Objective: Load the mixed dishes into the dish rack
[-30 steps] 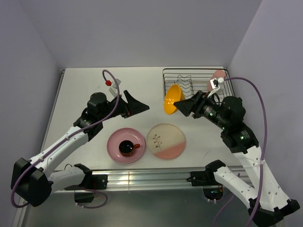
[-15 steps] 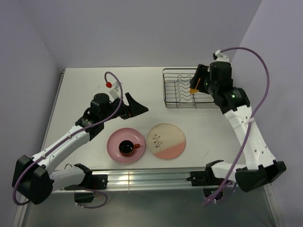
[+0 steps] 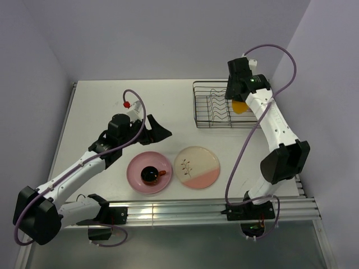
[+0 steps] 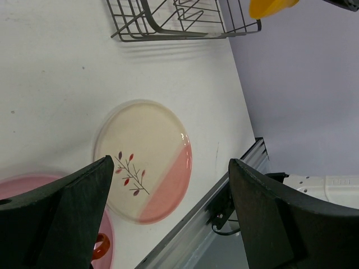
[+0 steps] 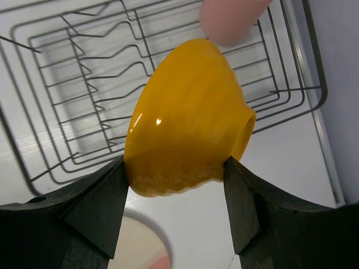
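My right gripper (image 5: 176, 168) is shut on the yellow bowl (image 5: 185, 129) and holds it tilted above the right part of the dish rack (image 5: 84, 84). From above, the bowl (image 3: 240, 107) shows under the right gripper (image 3: 238, 101) at the rack (image 3: 210, 106). The pink tumbler (image 5: 230, 19) lies at the rack's far right end; it is hidden from above. The cream plate (image 3: 197, 167) and the pink plate (image 3: 134, 168) with the red-orange cup (image 3: 149, 175) on it lie near the front. My left gripper (image 3: 158, 129) is open and empty, hovering above the table behind the plates.
The rack's wavy dividers (image 5: 112, 67) stand in its left and middle part, with nothing in them. The metal rail (image 3: 185, 210) runs along the table's front edge. The side walls stand close to the table's left and right edges.
The right arm has swung the yellow bowl from the rack's front left down and over to its right part. The left gripper has drifted slightly down and to the front.
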